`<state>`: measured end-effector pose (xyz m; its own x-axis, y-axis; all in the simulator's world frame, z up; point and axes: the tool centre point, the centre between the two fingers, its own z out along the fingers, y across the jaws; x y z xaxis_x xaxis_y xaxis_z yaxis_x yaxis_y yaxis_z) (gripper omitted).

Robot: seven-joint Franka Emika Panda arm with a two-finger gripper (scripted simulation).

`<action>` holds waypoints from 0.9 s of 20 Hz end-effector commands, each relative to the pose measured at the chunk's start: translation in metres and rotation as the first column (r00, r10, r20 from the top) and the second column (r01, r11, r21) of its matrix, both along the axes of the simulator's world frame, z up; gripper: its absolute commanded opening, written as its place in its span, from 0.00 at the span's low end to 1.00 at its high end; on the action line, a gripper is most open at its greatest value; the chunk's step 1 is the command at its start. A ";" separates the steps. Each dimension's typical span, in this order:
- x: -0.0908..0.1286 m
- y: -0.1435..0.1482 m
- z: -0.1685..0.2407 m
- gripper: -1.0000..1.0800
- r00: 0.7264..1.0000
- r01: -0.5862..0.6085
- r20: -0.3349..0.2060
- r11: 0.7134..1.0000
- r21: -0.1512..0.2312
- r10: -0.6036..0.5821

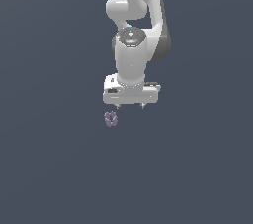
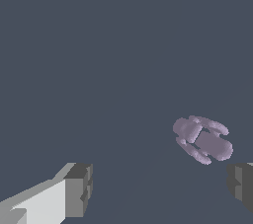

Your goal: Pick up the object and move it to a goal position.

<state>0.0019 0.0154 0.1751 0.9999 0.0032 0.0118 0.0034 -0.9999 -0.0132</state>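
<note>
On the flat grey-blue ground, just below the arm (image 1: 136,30) as the exterior view shows it, the object (image 1: 110,119) is seen lying free: a small lilac, knobbly lump with darker hollows, touched by nothing. The gripper (image 1: 130,105) is held pointing downward near it, set a little toward the exterior view's right of the lump, so that the object is not yet centred under the tool. In the wrist view the same is told: the object (image 2: 202,139) is seen off the midline between the two fingers (image 2: 78,189), lying much nearer one of them than the other, and apart from both. The jaws are spread wide, with nothing held between them; the gap is far broader than the lump, which is judged to be the reason for the posture, since a wide opening lets the tool be lowered around so small and uneven a thing without knocking it. The approach is judged to be unfinished: a sideways correction is called for before any closing, and a descent as well, though how high the fingertips stand above the ground cannot be told from these views. Nothing else is found around the object, and no obstacle is seen between it and the tool. No goal marker is visible in either view, so where the object is to be carried cannot be told.
</note>
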 end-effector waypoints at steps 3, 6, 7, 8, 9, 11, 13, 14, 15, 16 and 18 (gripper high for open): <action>0.001 -0.002 0.002 0.96 1.000 0.001 0.003 1.000 -0.002 -0.001; 0.005 -0.013 0.011 0.96 1.000 0.009 0.018 1.000 -0.011 -0.009; 0.007 -0.018 0.015 0.96 1.000 0.012 0.025 1.000 -0.015 -0.012; 0.008 -0.022 0.019 0.96 0.999 0.015 0.031 1.000 -0.019 -0.015; 0.009 -0.025 0.021 0.96 0.999 0.018 0.035 1.000 -0.022 -0.017; 0.010 -0.028 0.024 0.96 0.999 0.020 0.039 1.000 -0.025 -0.019; 0.010 -0.027 0.023 0.96 0.999 0.019 0.038 1.000 -0.024 -0.018; 0.010 -0.027 0.023 0.96 0.999 0.019 0.037 1.000 -0.023 -0.018; 0.010 -0.027 0.023 0.96 0.999 0.018 0.037 1.000 -0.023 -0.017; 0.010 -0.027 0.022 0.96 0.999 0.016 0.037 1.000 -0.023 -0.015; 0.010 -0.028 0.021 0.96 0.999 0.009 0.037 1.000 -0.024 -0.008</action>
